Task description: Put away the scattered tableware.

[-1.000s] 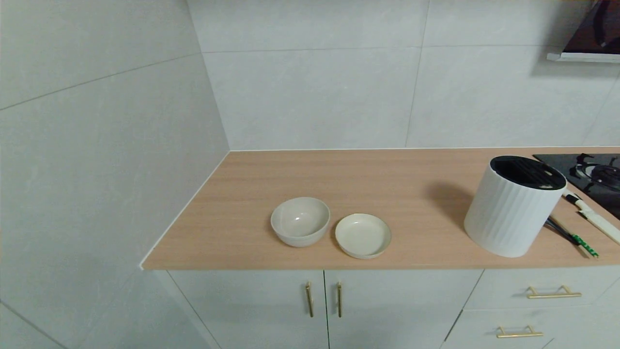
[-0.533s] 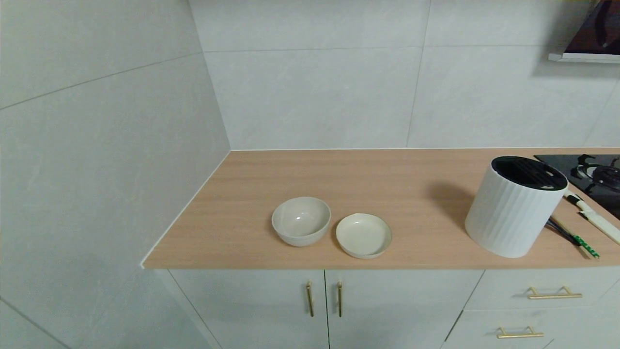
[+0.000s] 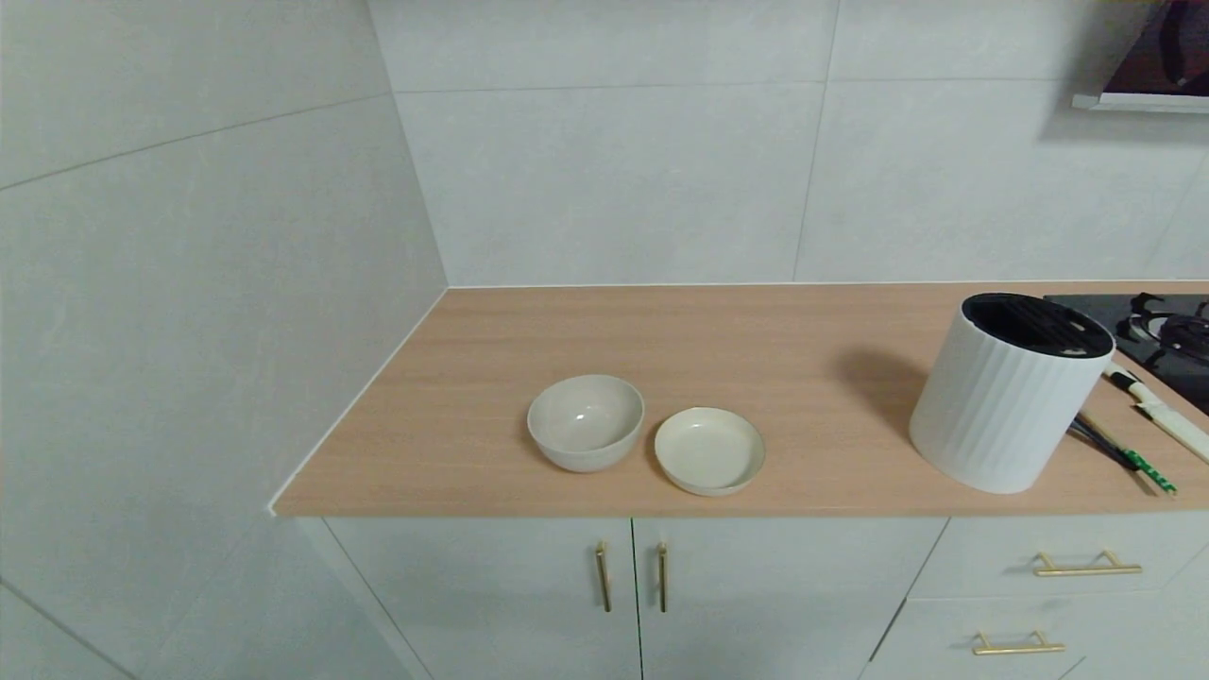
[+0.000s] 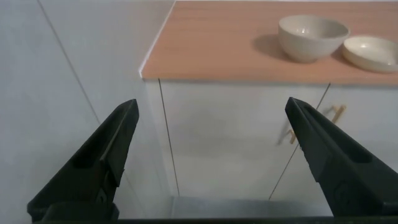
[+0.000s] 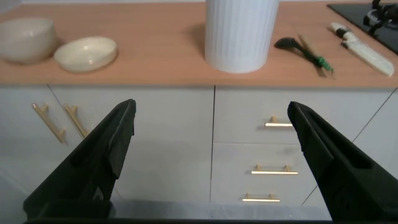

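Bowl [image 3: 586, 422], dish [image 3: 709, 450]: sitting side by side; left gripper [image 4: 210, 106], right gripper [image 5: 211, 107] hanging spread wide, empty; pinching bowl's rim from above looking advisable.

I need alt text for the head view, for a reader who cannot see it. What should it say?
A bowl and a shallow dish sit side by side near the front edge of a wooden counter in a tiled corner. To their right stands a ribbed white holder, with chopsticks and a knife lying beyond it.
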You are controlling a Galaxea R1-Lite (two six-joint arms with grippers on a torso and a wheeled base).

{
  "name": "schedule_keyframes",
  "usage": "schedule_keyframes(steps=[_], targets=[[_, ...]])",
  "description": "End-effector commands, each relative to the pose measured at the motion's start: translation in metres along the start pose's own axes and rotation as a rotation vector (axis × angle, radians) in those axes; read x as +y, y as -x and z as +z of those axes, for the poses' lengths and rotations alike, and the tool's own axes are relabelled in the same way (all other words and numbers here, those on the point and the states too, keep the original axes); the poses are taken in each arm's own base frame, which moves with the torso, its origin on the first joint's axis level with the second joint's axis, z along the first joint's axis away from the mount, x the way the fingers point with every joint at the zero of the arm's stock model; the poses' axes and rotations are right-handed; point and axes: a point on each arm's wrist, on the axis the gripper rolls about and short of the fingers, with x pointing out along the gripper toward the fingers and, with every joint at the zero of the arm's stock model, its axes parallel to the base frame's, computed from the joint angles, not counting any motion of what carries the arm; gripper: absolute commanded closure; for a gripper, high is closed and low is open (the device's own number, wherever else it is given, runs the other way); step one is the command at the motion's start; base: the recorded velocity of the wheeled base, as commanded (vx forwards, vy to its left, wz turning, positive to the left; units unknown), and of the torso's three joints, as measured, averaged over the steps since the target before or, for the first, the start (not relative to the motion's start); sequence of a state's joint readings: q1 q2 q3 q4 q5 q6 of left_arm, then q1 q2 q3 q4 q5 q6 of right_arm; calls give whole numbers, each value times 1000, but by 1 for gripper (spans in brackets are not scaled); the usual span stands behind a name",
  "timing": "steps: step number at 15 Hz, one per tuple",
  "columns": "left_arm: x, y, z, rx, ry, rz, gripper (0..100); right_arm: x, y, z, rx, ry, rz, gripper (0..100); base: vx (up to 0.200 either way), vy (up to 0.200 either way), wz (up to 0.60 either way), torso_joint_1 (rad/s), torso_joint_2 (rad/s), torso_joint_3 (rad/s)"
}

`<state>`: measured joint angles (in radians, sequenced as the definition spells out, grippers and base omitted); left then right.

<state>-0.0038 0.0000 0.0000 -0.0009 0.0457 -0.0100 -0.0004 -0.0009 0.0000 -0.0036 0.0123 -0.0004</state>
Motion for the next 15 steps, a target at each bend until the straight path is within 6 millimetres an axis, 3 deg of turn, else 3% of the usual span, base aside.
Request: schedule_keyframes(steps=[1,15], targets=[[0,0,0,-1,1,1,0,0,0,0,1,1,2,0,0,0,0,-227,491,266],[0,0,0,-1,1,-1,0,0,0,0,0,1,0,0,0,0,0,-234,531,290]])
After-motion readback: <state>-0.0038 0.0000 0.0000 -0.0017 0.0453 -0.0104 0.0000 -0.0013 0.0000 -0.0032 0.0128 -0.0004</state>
